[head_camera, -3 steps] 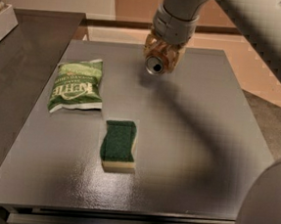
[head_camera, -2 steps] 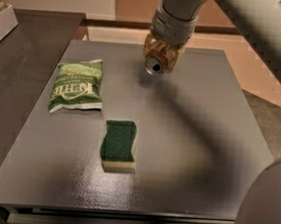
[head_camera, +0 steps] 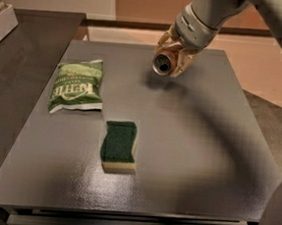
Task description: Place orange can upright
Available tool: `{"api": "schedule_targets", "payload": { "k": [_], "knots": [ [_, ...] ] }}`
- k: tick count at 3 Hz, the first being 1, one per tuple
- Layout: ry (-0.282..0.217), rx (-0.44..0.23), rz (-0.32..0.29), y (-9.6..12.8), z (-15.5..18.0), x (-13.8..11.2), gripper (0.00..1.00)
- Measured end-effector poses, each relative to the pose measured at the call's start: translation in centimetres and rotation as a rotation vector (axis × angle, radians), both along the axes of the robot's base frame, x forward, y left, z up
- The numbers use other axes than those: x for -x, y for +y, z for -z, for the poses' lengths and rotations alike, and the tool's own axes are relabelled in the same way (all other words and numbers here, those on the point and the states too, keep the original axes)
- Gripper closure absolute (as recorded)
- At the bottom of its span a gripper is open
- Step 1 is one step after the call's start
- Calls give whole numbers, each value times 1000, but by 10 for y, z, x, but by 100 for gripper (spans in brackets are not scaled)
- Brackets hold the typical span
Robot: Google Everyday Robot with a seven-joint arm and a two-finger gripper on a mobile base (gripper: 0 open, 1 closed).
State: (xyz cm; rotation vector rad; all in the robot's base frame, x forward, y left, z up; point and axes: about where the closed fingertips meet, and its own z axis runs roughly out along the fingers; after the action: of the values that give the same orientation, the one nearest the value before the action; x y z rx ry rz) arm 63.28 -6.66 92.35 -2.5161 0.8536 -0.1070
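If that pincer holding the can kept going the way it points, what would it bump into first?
Probably the bare grey table just beneath it. The pincer, gripping the orange can, points down and to the left; the sponge and green snack bag lie off to one side. Depth is uncertain.

The dark grey table (head_camera: pixel 196 159) carried a green sponge (head_camera: pixel 120 145). A green chip bag (head_camera: pixel 77 86) lay beyond and left of the sponge. The gripper (head_camera: pixel 174 62) hung beyond and right of the sponge, clasping the orange can (head_camera: pixel 162 63).
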Motion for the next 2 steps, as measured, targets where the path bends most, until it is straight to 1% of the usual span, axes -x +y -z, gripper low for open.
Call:
{"api": "schedule_targets", "payload": {
  "k": [1, 2],
  "knots": [
    [32, -172, 82, -16, -13, 8, 100],
    [40, -265, 145, -33, -34, 18, 100]
  ]
}}
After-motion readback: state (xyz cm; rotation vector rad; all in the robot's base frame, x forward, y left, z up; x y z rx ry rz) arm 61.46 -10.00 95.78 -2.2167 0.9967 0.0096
